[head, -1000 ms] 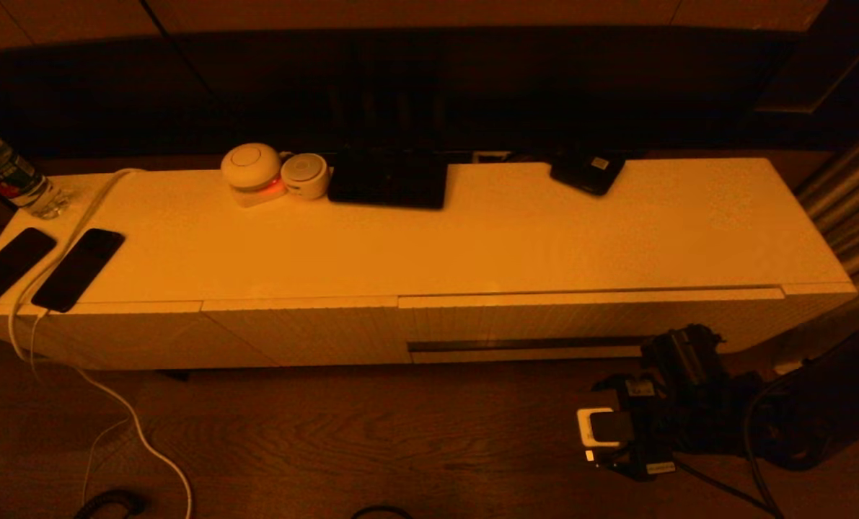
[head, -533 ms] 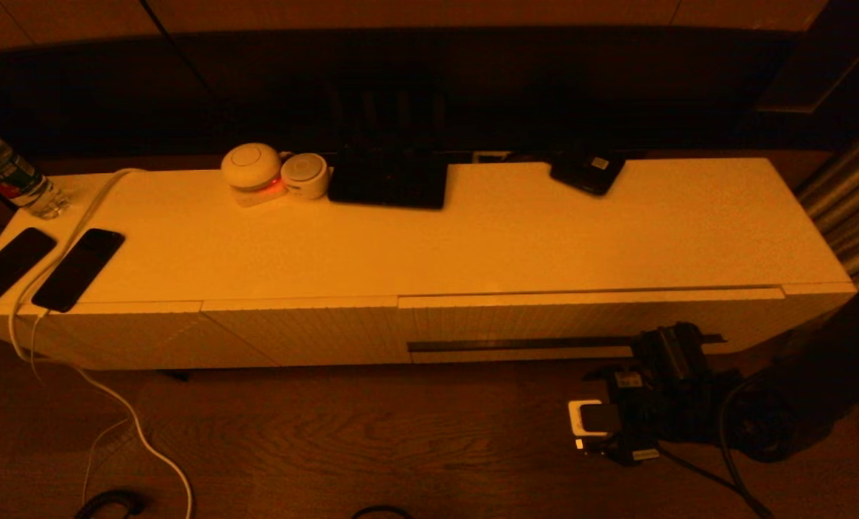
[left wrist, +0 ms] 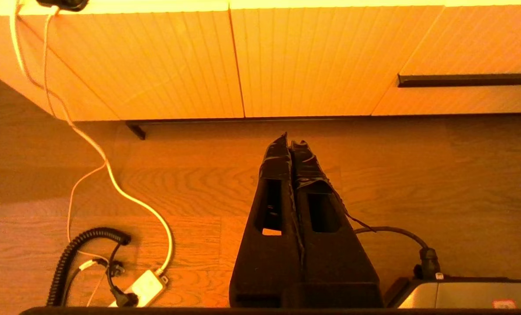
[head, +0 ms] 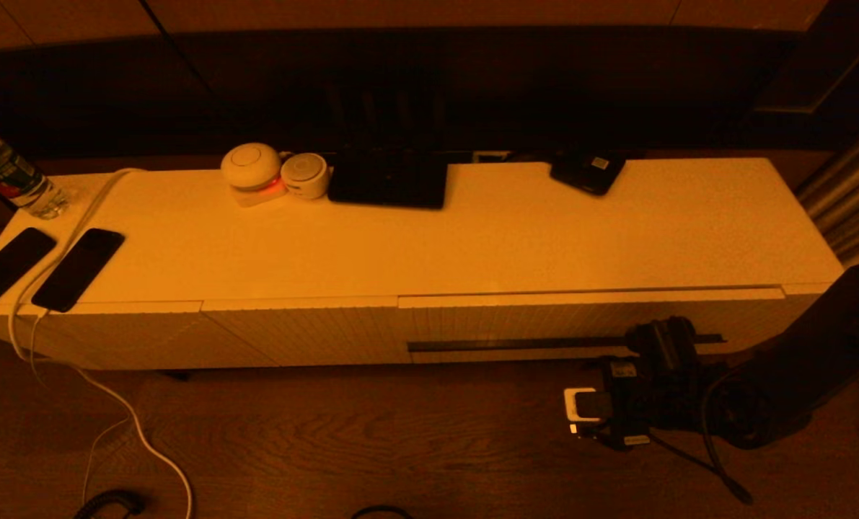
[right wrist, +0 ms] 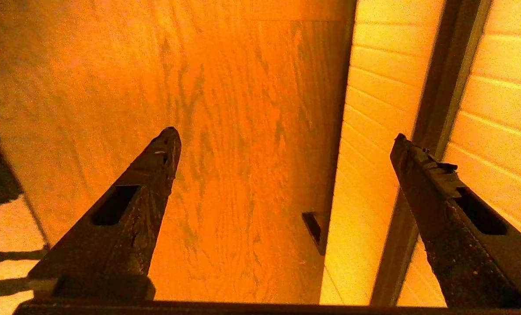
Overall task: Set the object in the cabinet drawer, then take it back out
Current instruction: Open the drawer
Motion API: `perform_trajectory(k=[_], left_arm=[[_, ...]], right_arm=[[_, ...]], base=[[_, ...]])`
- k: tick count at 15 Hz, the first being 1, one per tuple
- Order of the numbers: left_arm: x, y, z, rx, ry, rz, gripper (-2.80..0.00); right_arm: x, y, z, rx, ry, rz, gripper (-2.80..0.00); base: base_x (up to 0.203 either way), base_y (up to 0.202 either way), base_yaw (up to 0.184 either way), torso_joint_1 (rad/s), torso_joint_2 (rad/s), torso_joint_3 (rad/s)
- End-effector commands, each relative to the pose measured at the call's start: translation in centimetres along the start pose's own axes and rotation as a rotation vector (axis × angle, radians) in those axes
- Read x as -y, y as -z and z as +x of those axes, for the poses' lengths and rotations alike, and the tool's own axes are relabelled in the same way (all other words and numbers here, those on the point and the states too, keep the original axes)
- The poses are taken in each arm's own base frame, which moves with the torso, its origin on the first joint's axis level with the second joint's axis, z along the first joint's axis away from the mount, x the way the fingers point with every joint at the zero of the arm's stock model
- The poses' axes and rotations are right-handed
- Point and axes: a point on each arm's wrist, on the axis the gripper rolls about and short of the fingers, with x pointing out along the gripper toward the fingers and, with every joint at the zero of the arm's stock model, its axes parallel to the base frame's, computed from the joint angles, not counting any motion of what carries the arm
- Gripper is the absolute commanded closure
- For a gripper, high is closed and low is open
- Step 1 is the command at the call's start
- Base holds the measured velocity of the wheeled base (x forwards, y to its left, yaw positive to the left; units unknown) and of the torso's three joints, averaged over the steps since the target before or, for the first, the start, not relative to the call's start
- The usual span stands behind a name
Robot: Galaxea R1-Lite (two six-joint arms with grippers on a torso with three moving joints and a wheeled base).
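Note:
The cabinet drawer (head: 588,317) is closed; its ribbed white front carries a long dark slot handle (head: 516,344). My right gripper (head: 661,337) is low in front of the right end of that slot, open and empty. In the right wrist view the gripper (right wrist: 286,133) has one fingertip (right wrist: 407,153) just in front of the slot handle (right wrist: 446,78) and the other over the wooden floor. My left gripper (left wrist: 291,141) is shut and empty, parked low over the floor before the slotless panels. I cannot tell which item on top is the object.
On the cabinet top (head: 472,245) lie two round white gadgets (head: 252,171), a black flat pad (head: 388,180), a small black device (head: 588,171), two phones (head: 76,268) and a bottle (head: 3,173). A white cable (head: 133,425) trails onto the floor.
My right arm has moved in toward the cabinet front, bringing the open gripper up to the right end of the slot handle. Nothing else has moved.

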Motion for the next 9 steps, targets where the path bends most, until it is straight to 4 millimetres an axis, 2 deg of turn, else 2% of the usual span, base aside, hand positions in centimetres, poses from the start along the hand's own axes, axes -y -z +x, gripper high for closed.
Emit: perform_trajectory(k=[1, 9], left_arm=[[0.0, 0.0, 0.0, 0.0, 0.0, 0.0, 0.0], [0.0, 0.0, 0.0, 0.0, 0.0, 0.0, 0.0]], right_arm=[[0.2, 0.1, 0.3, -0.001, 0.007, -0.004, -2.8], [1.0, 0.4, 2.2, 0.003, 0.06, -0.002, -2.8]], base=[[0.0, 0.0, 0.0, 0.0, 0.0, 0.0], [0.0, 0.0, 0.0, 0.0, 0.0, 0.0]])
